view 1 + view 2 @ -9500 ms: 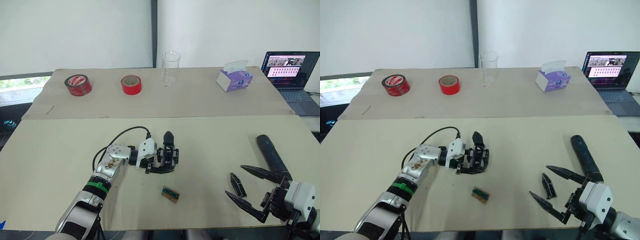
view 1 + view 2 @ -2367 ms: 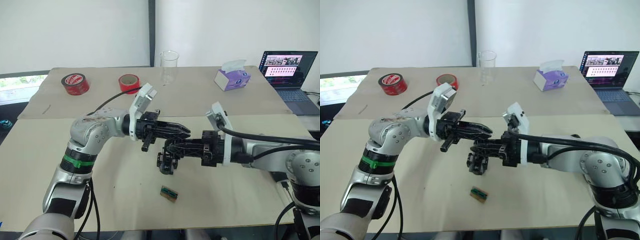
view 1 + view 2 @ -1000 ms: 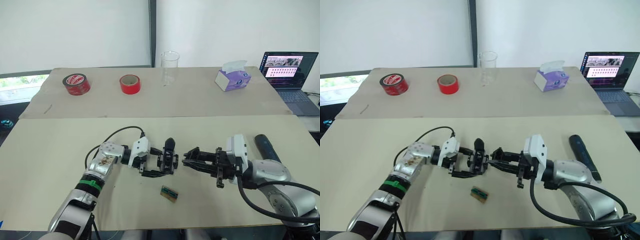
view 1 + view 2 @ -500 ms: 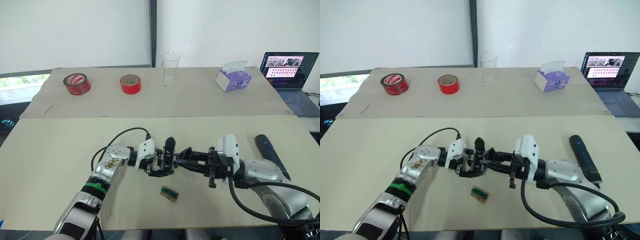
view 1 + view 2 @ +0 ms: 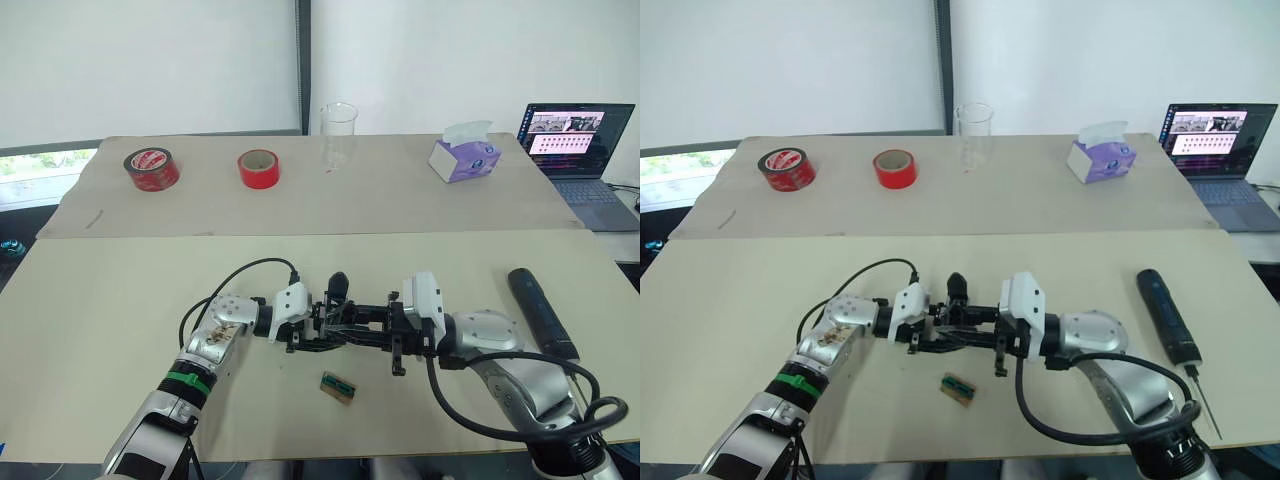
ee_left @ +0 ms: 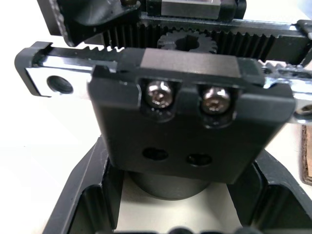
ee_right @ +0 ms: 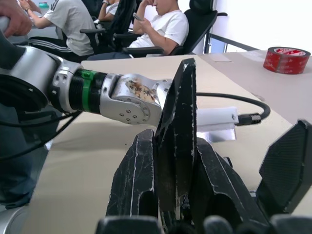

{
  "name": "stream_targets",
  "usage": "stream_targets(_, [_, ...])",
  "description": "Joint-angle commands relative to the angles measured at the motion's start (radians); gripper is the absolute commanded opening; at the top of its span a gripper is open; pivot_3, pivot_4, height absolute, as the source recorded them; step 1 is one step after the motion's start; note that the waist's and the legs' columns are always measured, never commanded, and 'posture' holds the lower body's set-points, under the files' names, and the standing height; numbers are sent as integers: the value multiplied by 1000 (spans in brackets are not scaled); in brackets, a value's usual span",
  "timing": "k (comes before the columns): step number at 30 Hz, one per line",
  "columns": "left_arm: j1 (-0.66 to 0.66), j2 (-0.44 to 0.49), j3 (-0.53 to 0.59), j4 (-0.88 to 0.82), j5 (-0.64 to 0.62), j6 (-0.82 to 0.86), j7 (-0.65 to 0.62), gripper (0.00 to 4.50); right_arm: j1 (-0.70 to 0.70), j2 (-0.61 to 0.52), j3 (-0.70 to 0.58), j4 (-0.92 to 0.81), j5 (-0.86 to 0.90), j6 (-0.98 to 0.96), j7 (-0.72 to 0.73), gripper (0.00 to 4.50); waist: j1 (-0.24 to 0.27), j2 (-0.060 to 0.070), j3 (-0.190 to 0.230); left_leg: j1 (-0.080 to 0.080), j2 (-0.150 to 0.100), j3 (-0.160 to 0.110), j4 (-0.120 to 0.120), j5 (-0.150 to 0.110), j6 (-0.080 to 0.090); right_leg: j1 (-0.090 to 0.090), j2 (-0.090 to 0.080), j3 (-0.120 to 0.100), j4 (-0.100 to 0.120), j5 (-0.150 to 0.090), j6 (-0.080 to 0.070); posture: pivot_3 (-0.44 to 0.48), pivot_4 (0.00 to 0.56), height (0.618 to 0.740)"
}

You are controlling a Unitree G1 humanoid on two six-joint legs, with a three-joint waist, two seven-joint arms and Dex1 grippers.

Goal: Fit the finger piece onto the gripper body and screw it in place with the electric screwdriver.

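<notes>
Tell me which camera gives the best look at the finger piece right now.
The right wrist view: the finger piece stands up close between the right gripper's fingers, its tip pointing up. Both head views show it only as a small dark shape where the two grippers meet at the gripper body. In the left wrist view I cannot pick it out.

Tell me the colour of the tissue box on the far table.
The tissue box is purple with white tissue sticking out the top, clearest in the left eye view.
</notes>
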Motion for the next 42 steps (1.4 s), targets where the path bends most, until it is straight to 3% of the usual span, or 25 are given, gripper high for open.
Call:
stream_targets(1, [7,15,-19,-11,21,-17,-12,2327,-47,18,17,65,-32,-59,41,443,-1,0,0,0,0,0,0,0,0,0,0,0,0,0,0,0,150,740])
stream_targets(11, [15,21,-23,-8,32,1,-3,2327,-104,66,39,137,-58,-62,86,443,-2,0,0,1,0,0,0,0,0,0,0,0,1,0,0,0,150,740])
stream_targets(42, [40,22,-13,-39,11,19,11,2327,-147,-3,115,239,-153,63,92,442,-8,1,-7,4,0,0,-1,0,0,2,0,1,1,0,0,0,150,740])
